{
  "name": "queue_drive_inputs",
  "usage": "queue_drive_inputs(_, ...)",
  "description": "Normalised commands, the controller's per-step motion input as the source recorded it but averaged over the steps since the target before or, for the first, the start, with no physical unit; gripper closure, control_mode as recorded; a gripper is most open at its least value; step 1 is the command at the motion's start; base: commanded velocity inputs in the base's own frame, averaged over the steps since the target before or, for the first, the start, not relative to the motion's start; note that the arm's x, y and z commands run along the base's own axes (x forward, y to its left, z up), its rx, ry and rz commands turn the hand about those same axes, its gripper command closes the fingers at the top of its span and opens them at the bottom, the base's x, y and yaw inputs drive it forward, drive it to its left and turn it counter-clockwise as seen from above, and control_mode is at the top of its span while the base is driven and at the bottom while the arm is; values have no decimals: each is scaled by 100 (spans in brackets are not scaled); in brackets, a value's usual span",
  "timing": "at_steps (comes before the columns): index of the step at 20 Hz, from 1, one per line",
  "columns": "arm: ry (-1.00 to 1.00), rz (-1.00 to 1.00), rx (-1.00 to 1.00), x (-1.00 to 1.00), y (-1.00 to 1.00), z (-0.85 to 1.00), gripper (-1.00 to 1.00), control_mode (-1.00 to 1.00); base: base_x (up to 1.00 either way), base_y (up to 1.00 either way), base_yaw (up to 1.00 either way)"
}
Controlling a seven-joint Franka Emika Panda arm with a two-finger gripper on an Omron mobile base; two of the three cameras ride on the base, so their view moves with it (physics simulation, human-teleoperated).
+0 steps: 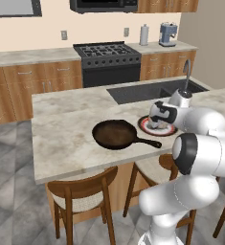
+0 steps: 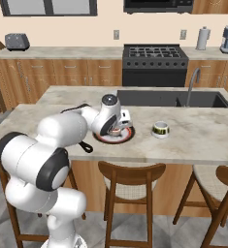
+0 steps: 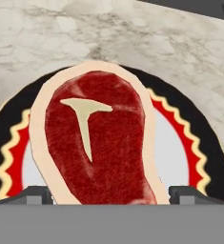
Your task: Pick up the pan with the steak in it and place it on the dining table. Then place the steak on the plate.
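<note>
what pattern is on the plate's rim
A black outer band, then a red ring with a cream zigzag edge around a pale centre, on the plate; clearest in the hand view.

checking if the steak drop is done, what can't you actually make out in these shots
- Gripper: in the hand view just the two fingertips show, the steak between them; contact can't be told. In both base views the wrist hides the fingers.
- Plate: in the left base view the hand covers part of it and of the steak; in the hand view its near part is cut off by the bottom edge.
- Pan: in the right base view the arm hides all but its handle end and part of its far rim.
</note>
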Motion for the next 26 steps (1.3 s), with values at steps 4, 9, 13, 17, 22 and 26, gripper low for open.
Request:
queue_drive_inputs(4,-2,0,0,0,0,-1,-100,-100,0,0,0)
queue_drive_inputs(9,0,-2,3,1,-2,21,-100,-100,0,0,0)
queue_drive_inputs(13,0,-3,6,10,-2,44,-100,-100,0,0,0)
queue_drive_inputs(17,6,-4,2,5,-2,22,-100,-100,0,0,0)
queue_drive_inputs(22,3,-1,0,-2,-6,-4,100,-100,0,0,0)
queue_drive_inputs(26,0,0,1,0,-1,5,100,-100,0,0,0)
